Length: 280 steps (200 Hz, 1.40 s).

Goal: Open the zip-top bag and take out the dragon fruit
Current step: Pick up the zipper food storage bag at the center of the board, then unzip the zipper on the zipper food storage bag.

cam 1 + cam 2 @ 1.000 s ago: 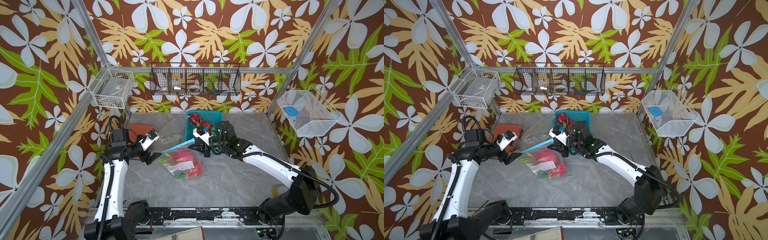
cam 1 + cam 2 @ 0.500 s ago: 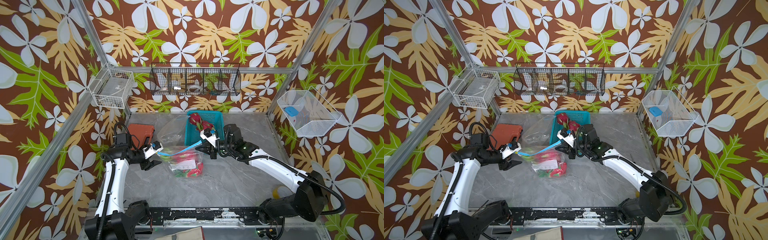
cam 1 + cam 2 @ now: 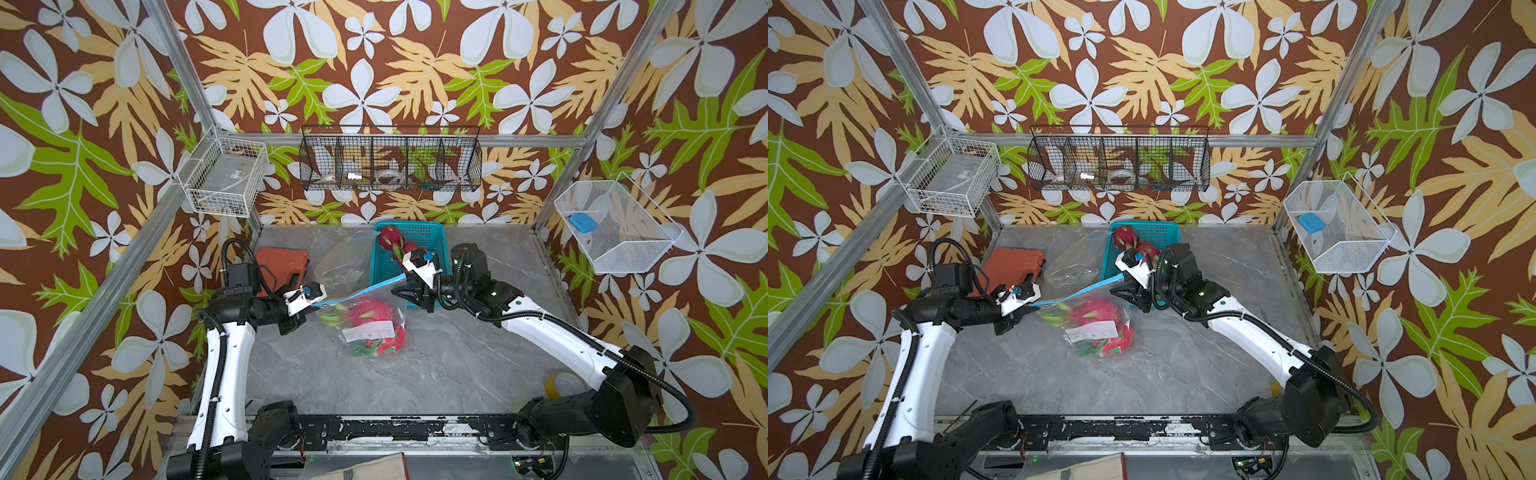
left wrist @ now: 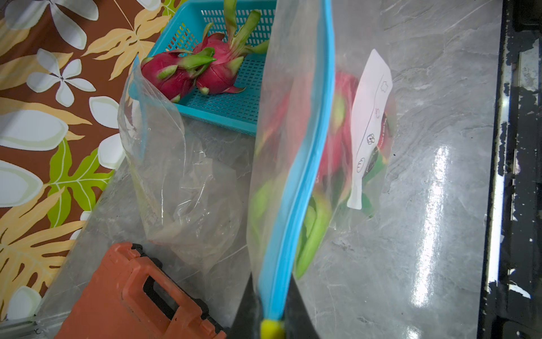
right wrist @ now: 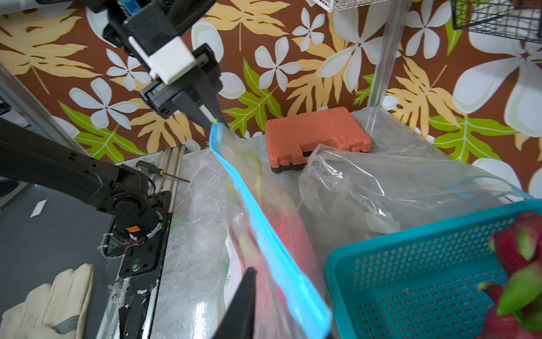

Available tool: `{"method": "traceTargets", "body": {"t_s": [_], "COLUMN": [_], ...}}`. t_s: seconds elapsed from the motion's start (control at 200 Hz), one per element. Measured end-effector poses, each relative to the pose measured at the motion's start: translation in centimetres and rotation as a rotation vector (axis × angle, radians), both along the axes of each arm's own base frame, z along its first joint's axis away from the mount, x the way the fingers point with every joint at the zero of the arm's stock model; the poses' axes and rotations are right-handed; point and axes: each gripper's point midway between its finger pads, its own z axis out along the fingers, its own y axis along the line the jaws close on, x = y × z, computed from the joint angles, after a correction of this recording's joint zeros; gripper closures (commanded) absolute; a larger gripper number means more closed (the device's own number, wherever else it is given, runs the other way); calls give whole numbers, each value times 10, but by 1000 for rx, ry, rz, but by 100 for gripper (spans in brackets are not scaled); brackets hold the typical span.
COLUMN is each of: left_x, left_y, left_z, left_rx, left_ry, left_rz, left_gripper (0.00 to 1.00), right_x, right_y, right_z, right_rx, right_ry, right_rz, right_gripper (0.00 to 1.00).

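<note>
Left fingers are clamped on the yellow slider; right fingers stand apart at the blue zip strip's other end. I'd pinch that end firmly, then draw the slider along a taut strip. The dragon fruit sits inside the zip-top bag on the worktop, mid-frame, below the strip, between both sets of fingers, touching neither.

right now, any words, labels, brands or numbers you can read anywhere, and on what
No words or numbers are legible anywhere.
zip-top bag, white label: only small outline icons and ruled lines, no letters.
left arm base, orange sticker: too small to read.
</note>
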Motion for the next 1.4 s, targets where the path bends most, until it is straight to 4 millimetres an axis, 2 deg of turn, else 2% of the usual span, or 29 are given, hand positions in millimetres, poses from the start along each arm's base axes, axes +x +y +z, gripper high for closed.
{"method": "traceTargets", "body": {"t_s": [0.035,0.13,0.21,0.28,0.36,0.415,0.525,0.651,0.756,0.861,0.946,1.006,1.031,1.076,1.111,1.146,1.286,1.401], "left_x": [-1,-5,-7,-9,-9,-9,-9,-10,-11,-12,-13,-12,-12,-13,-14,-14,-23,-30], "left_y": [-2,-9,-16,-24,-28,-29,-29,-31,-32,-35,-37,-37,-36,-36,-36,-36,-38,-42], "left_z": [4,16,31,42,52,55,57,61,62,62,61,61,62,62,63,64,64,67], "left_rx": [4,16,17,7,2,0,1,-3,-6,-10,-9,-9,-10,-10,-10,-17,-40,-64], "left_ry": [-15,-59,-86,-98,-111,-112,-104,-98,-93,-81,-81,-77,-75,-76,-82,-85,-86,-97], "left_rz": [-6,-33,-53,-67,-70,-65,-51,-41,-39,-38,-46,-37,-31,-27,-27,-20,-8,-30], "left_gripper": [100,100,100,100,100,100,100,100,100,100,100,98,86,55,42,34,32,37], "right_x": [3,7,-5,-29,-50,-52,-50,-49,-47,-43,-37,-35,-34,-33,-33,-32,-33,-35], "right_y": [-1,-6,1,20,43,51,54,74,93,107,116,119,119,119,118,115,91,78], "right_z": [3,15,31,44,51,50,43,36,25,17,18,21,21,21,21,20,15,14], "right_rx": [-5,-21,-43,-76,-118,-151,-204,-229,-250,-258,-252,-248,-250,-250,-255,-259,-264,-253], "right_ry": [-14,-90,-203,-330,-429,-467,-497,-493,-461,-412,-397,-378,-379,-379,-378,-373,-344,-333], "right_rz": [-18,-50,-23,58,147,168,182,221,260,283,285,278,279,276,271,265,237,214], "right_gripper": [54,35,28,26,25,24,24,31,45,70,100,100,100,100,100,100,100,100]}}
